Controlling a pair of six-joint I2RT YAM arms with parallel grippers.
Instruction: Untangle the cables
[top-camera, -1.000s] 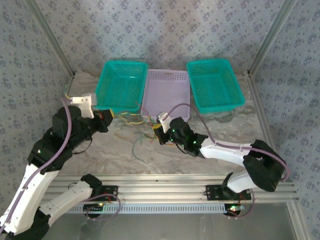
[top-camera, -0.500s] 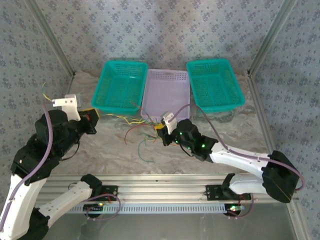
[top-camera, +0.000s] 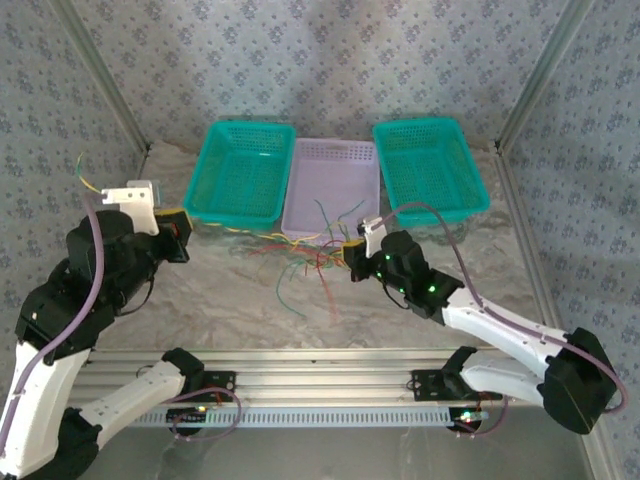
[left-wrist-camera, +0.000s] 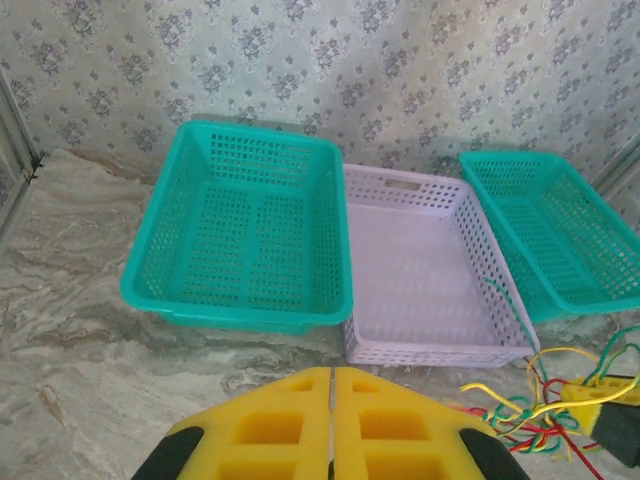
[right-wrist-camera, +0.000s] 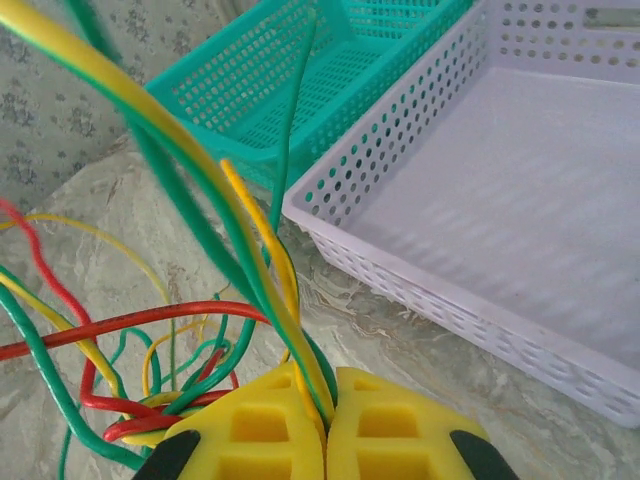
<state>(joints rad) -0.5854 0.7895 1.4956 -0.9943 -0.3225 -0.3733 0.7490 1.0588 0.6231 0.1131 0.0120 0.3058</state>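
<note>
The right tool (top-camera: 350, 257) has swung rightward, clamped on green and yellow cables (top-camera: 300, 262), which fan across the table (top-camera: 230, 300) near the lilac basket (top-camera: 335, 150). The left tool (top-camera: 185, 225) sits closed, far left.

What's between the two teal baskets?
The lilac basket, between the left teal basket and the right teal basket; top and left wrist views show it.

I look over the baskets (top-camera: 243, 170) and the patterned wall (top-camera: 330, 60); no letters, numbers, labels or brand marks are readable anywhere
</note>
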